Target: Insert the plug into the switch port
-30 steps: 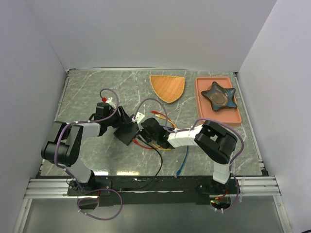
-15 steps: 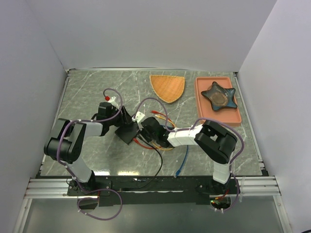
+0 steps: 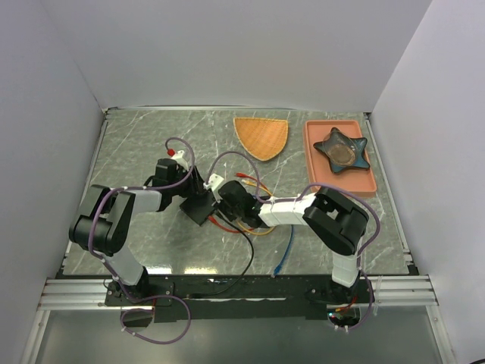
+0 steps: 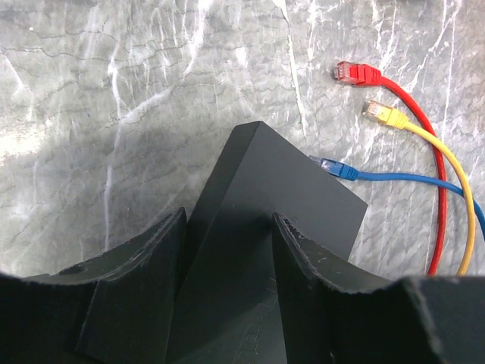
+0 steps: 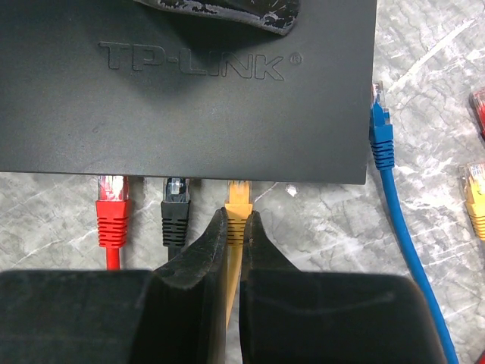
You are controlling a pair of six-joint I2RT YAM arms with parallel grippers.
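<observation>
Right gripper (image 5: 237, 221) clenches the yellow plug (image 5: 239, 199), whose tip sits in the port (image 5: 239, 183) just ahead. Probably only a final push and release remain. Left gripper (image 4: 229, 220) straddles the switch (image 4: 258, 197); I cannot tell whether it grips.

On the grey marbled table (image 3: 136, 144), we see an orange fan-shaped woven mat (image 3: 261, 136) at the far side. Just right of it lies a salmon rectangular tray (image 3: 312, 155) holding a dark star-shaped dish (image 3: 342, 149). A thin blue cable (image 3: 289, 244) trails toward the near edge.
</observation>
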